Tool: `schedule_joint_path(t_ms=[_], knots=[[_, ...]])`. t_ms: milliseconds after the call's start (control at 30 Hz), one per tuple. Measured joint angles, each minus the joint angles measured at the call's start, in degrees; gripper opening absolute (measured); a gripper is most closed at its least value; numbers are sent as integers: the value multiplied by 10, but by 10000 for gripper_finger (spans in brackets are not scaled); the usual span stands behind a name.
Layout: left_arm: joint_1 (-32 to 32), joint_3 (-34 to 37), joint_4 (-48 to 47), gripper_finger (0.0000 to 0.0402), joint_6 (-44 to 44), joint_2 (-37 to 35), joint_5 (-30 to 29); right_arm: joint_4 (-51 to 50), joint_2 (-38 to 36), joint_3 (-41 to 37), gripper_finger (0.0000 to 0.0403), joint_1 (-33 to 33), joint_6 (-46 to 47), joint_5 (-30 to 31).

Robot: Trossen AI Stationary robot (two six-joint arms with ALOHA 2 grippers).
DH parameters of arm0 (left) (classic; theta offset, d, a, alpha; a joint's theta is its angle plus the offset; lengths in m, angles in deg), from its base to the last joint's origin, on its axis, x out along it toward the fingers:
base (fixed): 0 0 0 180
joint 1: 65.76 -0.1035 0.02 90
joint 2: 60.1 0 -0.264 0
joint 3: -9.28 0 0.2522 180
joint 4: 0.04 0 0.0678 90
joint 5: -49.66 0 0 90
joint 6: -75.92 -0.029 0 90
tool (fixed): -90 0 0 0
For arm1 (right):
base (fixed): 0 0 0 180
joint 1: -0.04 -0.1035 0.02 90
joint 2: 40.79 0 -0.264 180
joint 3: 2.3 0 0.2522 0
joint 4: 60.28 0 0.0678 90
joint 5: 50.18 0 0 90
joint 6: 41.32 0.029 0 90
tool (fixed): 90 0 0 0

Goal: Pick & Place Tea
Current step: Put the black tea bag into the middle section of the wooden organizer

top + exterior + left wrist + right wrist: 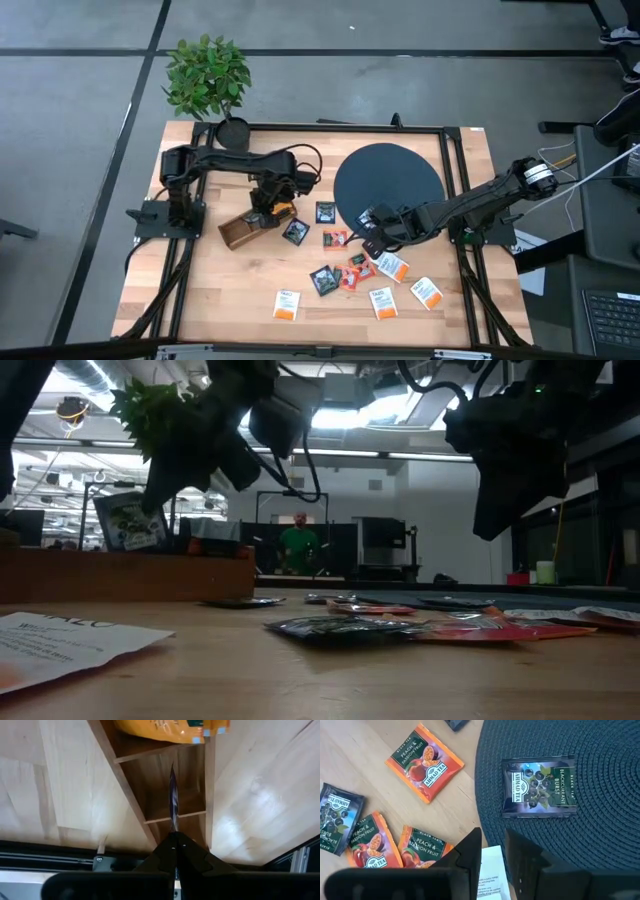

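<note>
Wooden table | left fingers clamp dark sachet over box | right fingers apart, empty

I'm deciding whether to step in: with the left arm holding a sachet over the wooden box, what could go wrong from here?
1. The left gripper pinches its dark sachet edge-on above the wooden box; released there, it might catch on a divider rather than drop flat.
2. An orange sachet already fills the neighbouring compartment, so drifting could crowd it.
3. The right gripper hovers open over a white sachet beside others; it may grab two.
</note>
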Motion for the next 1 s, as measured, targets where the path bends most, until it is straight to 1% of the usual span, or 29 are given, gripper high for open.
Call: schedule_joint_path(t_ms=[367, 467, 667, 1000], knots=[[-11, 0, 1, 3, -28, 37, 0, 11, 0, 0, 88, 0, 0, 0], [-16, 0, 1, 3, -37, 37, -1, 11, 0, 0, 88, 0, 2, 0], [-26, 0, 1, 3, -44, 37, -39, 11, 0, 0, 88, 0, 13, 4], [-32, 0, 1, 9, -50, 37, -39, 11, 0, 0, 88, 0, 13, 4]])
